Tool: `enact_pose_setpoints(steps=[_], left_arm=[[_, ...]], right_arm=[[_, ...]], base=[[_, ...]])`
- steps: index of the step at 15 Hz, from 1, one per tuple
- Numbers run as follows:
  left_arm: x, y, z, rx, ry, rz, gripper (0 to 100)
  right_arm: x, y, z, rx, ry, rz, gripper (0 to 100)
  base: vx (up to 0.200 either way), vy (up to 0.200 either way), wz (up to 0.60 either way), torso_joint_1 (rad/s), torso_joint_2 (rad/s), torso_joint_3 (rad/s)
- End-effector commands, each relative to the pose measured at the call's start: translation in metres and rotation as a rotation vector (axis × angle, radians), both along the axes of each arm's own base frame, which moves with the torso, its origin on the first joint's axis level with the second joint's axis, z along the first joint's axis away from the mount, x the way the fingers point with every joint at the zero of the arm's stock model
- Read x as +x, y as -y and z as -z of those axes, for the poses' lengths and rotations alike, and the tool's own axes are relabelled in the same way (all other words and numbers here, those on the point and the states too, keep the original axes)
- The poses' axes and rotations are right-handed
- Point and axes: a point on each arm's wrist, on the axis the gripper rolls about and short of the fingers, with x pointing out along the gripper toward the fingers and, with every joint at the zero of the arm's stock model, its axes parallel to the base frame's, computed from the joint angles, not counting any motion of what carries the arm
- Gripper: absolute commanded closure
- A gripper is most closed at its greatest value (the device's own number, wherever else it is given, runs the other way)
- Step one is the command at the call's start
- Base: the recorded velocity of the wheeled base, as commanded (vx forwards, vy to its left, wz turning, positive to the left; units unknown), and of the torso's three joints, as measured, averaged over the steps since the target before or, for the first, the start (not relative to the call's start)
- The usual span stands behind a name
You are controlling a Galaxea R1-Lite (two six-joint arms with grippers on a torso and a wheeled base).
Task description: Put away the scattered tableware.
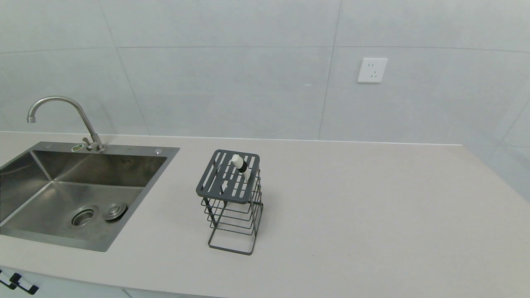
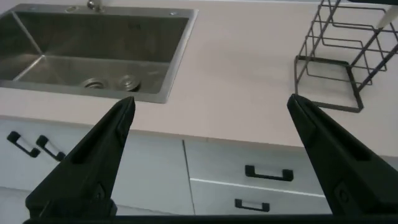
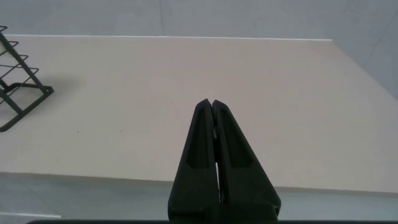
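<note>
Your left gripper (image 2: 211,99) stands spread wide and empty, off the front edge of the counter (image 1: 352,207) above the drawers (image 2: 267,174); your right gripper (image 3: 212,102) is pinched closed on nothing, off the front edge of that counter. The white-handled utensil (image 1: 240,164) sits tilted in the slotted top of the wire rack (image 1: 230,198), well apart from both grippers, beside the sink (image 1: 124,148). A small green label (image 1: 77,147) sits by the tap (image 1: 62,107), its print too small to read

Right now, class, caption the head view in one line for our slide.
Wire rack holding a white-handled utensil stands on the counter beside a steel sink and tap.
</note>
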Motion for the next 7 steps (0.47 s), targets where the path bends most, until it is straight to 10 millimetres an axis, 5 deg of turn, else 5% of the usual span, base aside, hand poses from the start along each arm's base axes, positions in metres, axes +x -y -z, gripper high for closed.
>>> enact_pose_setpoints(steps=[1,7], left_arm=[[-0.0048,0.0002,0.0011,0.000,0.065,0.001,0],[-0.0051,0.0003,0.0014,-0.012,0.065,-0.001,0]], right_arm=[[0.0001,0.0000,-0.0001,0.000,-0.001,-0.002,100],[0.0001,0.0000,-0.0001,-0.001,-0.001,-0.002,100]], base=[[0.000,0.000,0.00,0.000,0.00,0.000],[0.000,0.000,0.00,0.000,0.00,0.000]])
